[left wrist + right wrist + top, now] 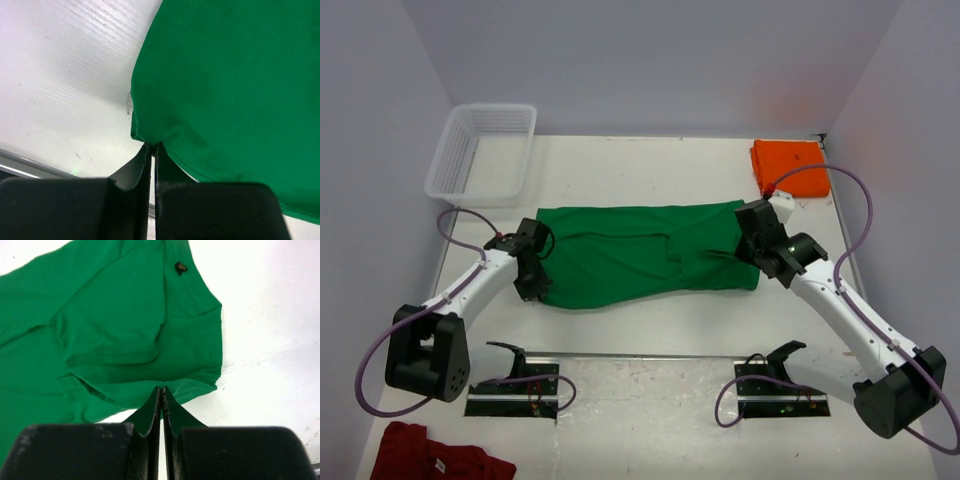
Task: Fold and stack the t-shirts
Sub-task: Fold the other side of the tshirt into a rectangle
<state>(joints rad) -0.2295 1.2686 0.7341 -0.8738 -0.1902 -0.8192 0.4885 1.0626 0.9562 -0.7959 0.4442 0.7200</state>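
Beyond the green shirt, open worktop runs between the basket at far left and the orange shirt at far right. Nearer than it, two black stands intrude.

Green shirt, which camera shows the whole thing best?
The top view: the green shirt lies partly folded there, seen nearly whole between both arms. The left wrist view shows only one corner pinched in the left gripper; the right wrist view shows the sleeve end, its edge pinched in the right gripper.
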